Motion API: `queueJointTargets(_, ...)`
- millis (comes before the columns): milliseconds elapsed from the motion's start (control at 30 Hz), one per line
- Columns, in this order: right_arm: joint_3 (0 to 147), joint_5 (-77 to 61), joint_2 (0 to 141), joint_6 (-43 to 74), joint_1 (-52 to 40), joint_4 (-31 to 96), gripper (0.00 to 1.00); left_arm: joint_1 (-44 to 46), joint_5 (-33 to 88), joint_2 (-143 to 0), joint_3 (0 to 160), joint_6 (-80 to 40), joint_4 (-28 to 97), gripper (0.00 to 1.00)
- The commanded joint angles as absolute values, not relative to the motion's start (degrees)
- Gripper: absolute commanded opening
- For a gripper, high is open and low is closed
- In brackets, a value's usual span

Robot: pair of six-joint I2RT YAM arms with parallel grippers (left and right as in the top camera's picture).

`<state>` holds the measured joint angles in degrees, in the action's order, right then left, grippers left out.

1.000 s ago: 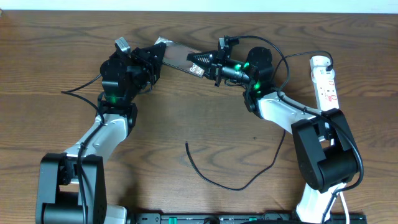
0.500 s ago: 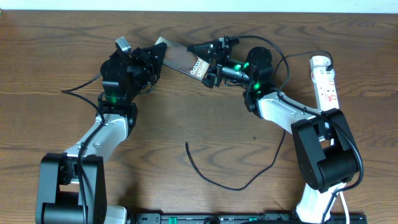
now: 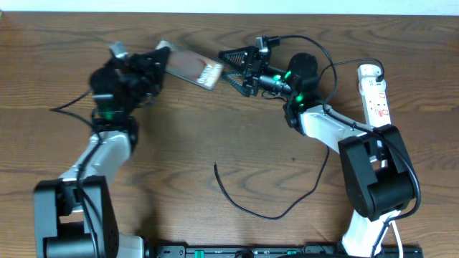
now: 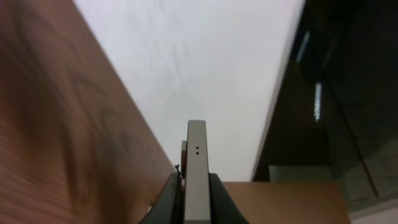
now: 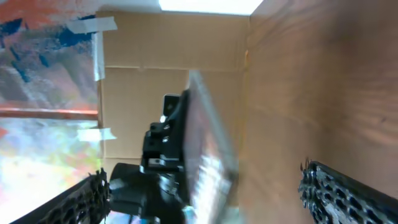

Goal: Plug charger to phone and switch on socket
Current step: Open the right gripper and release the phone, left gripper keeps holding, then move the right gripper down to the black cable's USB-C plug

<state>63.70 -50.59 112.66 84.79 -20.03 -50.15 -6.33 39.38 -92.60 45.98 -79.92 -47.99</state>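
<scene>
The phone [image 3: 192,66], a grey-brown slab with white lettering at its right end, is held off the table at the back by my left gripper [image 3: 158,60], shut on its left end. In the left wrist view the phone [image 4: 196,163] stands edge-on between the jaws of the left gripper [image 4: 196,208]. My right gripper [image 3: 229,64] is open just right of the phone, holding nothing. In the right wrist view the blurred phone [image 5: 208,152] lies between the wide-spread fingers [image 5: 336,190]. The charger [image 3: 247,208], a thin black cable, lies loose on the table with its tip near the middle. The socket [image 3: 374,93] lies at the right.
The wooden table [image 3: 215,122] runs to a pale wall along its back edge. Thicker black robot cables [image 3: 68,107] loop above the right arm [image 3: 337,68] and left of the left arm. A black rail [image 3: 272,251] lines the front edge.
My right gripper has opened and let go of the phone's right end. The left arm has swung left, carrying the phone away from the right gripper.
</scene>
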Motion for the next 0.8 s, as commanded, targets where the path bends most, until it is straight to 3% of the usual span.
queueJointTargets(0, 65.3, -52.8, 112.2, 76.4, -17.5, -48.4, 0.99, -12.3, 50.9, -92.2, 46.2, -83.5, -50.8, 0.07)
queueJointTargets(200, 73.4, -59.3, 112.2, 61.5, -15.9, -30.9, 0.99, -20.2, 61.7, -92.2, 46.2, -87.6, -53.5, 0.07)
queueJointTargets(367, 84.8, -57.6, 112.2, 38.9, -17.3, 3.4, 0.99, -23.8, 68.4, -92.2, 46.2, -87.5, -53.5, 0.07)
queueJointTargets(467, 90.5, -45.5, 112.2, 25.3, -19.6, 27.1, 0.99, -25.2, 70.8, -92.2, 46.2, -85.5, -53.5, 0.07)
queueJointTargets(567, 93.1, -26.9, 112.2, 18.9, -23.9, 43.2, 0.99, -26.4, 72.8, -92.2, 46.2, -83.4, -53.5, 0.07)
queueJointTargets(767, 92.8, -11.8, 112.6, 17.1, -32.6, 55.8, 0.99, -27.3, 73.5, -92.2, 46.2, -82.3, -53.5, 0.07)
